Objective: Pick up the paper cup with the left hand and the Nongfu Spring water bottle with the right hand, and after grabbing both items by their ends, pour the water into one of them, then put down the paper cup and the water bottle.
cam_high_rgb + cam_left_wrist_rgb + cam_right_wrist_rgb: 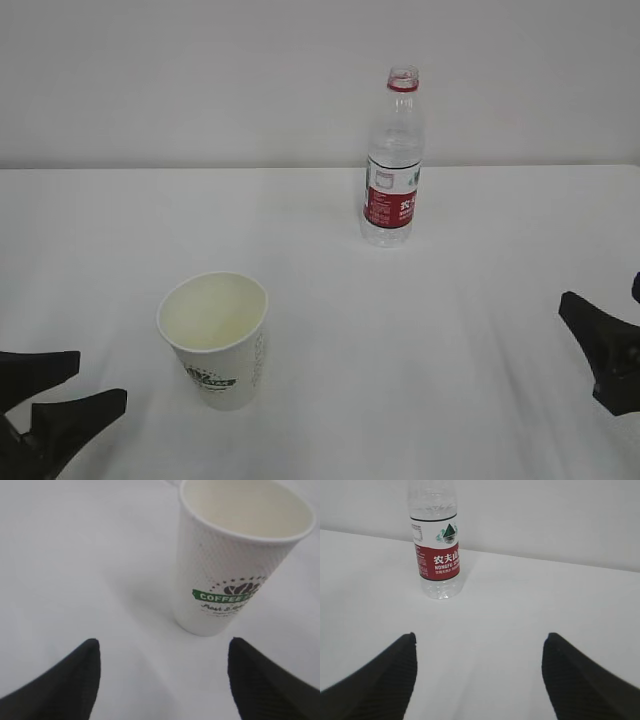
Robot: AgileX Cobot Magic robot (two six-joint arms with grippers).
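Note:
The paper cup (213,340) stands upright on the white table, front left, white and dimpled with a green logo (222,596). My left gripper (100,380) is open at the lower left, a little short of the cup (225,570) and apart from it; only bare table lies between its fingertips (163,641). The Nongfu Spring water bottle (393,160) stands uncapped near the back, clear with a red-and-white label (437,562). My right gripper (598,292) is open at the right edge, well short of the bottle, with nothing between its fingertips (480,635). Whether cup or bottle holds water I cannot tell.
The white table (420,340) runs back to a plain pale wall (200,80). Cup and bottle stand well apart, with bare tabletop between them and around each.

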